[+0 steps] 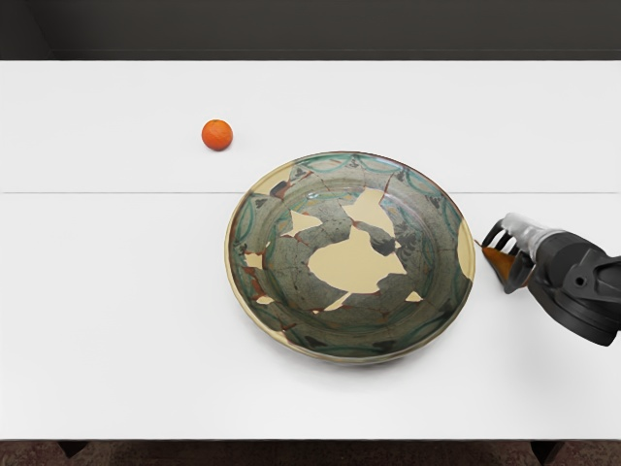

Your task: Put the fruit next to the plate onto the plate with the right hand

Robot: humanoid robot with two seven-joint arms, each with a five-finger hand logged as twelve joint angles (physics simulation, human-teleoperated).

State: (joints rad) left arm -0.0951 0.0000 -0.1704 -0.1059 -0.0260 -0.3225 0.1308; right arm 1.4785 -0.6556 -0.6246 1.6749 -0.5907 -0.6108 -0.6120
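Note:
A wide green and cream patterned plate (441, 209) lies on the middle of the white table. Just off its right rim sits an orange-brown fruit (496, 263), mostly hidden by fingers. My right hand (502, 254) comes in from the right edge, its dark fingers curled around that fruit at table level. Hand and fruit are beside the plate, not over it. The left arm is out of view.
A small round orange fruit (216, 134) rests alone on the table (107, 291) at the back left, well away from the plate. The table's far edge runs along the top and its front edge along the bottom.

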